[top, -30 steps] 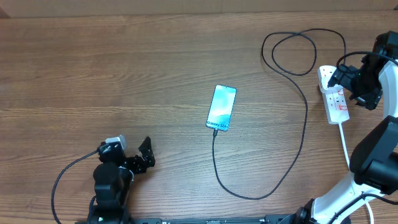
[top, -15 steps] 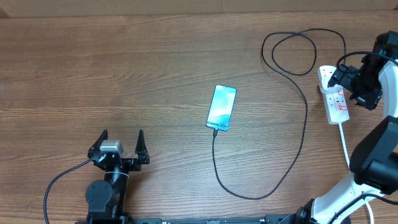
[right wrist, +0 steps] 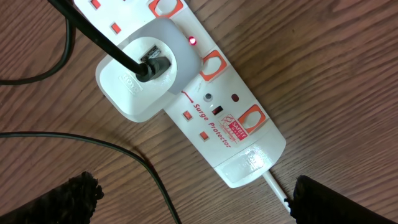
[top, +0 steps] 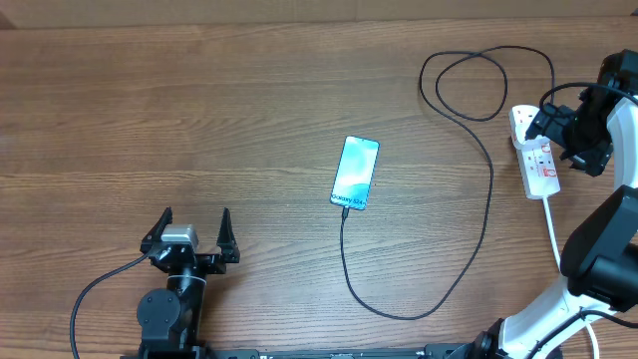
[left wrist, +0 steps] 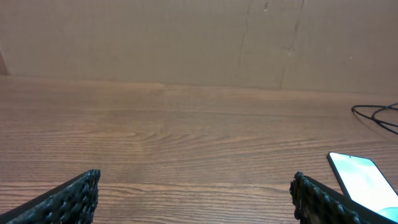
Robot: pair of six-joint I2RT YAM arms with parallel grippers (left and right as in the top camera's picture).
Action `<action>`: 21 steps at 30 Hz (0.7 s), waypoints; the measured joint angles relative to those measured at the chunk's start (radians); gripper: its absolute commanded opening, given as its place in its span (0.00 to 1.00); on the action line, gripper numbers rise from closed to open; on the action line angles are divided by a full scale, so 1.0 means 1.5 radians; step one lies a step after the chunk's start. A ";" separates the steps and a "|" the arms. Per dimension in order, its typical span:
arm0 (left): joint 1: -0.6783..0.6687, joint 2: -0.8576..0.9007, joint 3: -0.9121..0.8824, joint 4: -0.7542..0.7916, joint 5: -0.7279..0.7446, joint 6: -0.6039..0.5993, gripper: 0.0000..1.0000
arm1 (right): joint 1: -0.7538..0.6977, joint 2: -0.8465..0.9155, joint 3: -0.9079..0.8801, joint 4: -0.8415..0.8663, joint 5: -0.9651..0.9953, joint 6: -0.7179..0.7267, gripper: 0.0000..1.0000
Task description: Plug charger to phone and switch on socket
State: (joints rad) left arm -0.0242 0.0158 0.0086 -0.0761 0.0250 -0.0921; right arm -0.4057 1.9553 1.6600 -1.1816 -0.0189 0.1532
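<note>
**Table** (top: pixel 199 100): brown wood grain, seen from overhead.

**Phone** (top: pixel 355 174): laid flat near the table's centre, with the screen lit pale teal and the long axis tilted slightly toward 1 o'clock. One corner is also seen at 4 o'clock in the left wrist view.

**Charger** (top: pixel 489 189): thin black cable. Its tip is set against the phone's 6 o'clock end and appears seated there. From the phone the cable is run toward 6 o'clock, curved round at 5 o'clock, carried up the right side and looped at 1 o'clock near the socket. Its far end is entered into a white adapter (right wrist: pixel 146 68), which is seated in the socket.

**Socket** (top: pixel 536 158): white strip with red markings, placed at the 3 o'clock edge. A small red lamp (right wrist: pixel 192 41) is lit beside the adapter. A white cord (top: pixel 551 224) is led off toward 6 o'clock.

**Left pincer** (top: pixel 192 229): placed at 7 o'clock, fingers spread wide, nothing held, well apart from the phone.

**Right pincer** (right wrist: pixel 193 199): placed at 3 o'clock and held over the socket. Its fingers (right wrist: pixel 74 198) are spread wide either side of the cord end, with nothing gripped.
</note>
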 measured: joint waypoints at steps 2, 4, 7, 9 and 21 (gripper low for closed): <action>0.000 0.000 0.000 0.000 0.000 0.000 1.00 | 0.000 0.000 0.000 0.000 0.000 0.000 1.00; 0.000 0.000 0.000 0.000 0.000 0.002 1.00 | 0.000 0.000 0.000 0.000 0.000 0.000 1.00; 0.000 0.000 0.000 0.000 0.000 0.007 0.99 | 0.000 0.000 0.000 0.000 0.000 0.000 1.00; 0.000 0.000 0.000 0.000 0.000 0.010 1.00 | 0.000 0.000 0.000 0.000 0.000 0.000 1.00; 0.000 0.000 0.000 0.000 0.000 0.012 1.00 | 0.000 0.000 0.000 -0.001 0.000 0.000 1.00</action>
State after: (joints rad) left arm -0.0242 0.0158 0.0086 -0.0761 0.0250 -0.0742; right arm -0.4061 1.9553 1.6600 -1.1824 -0.0189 0.1532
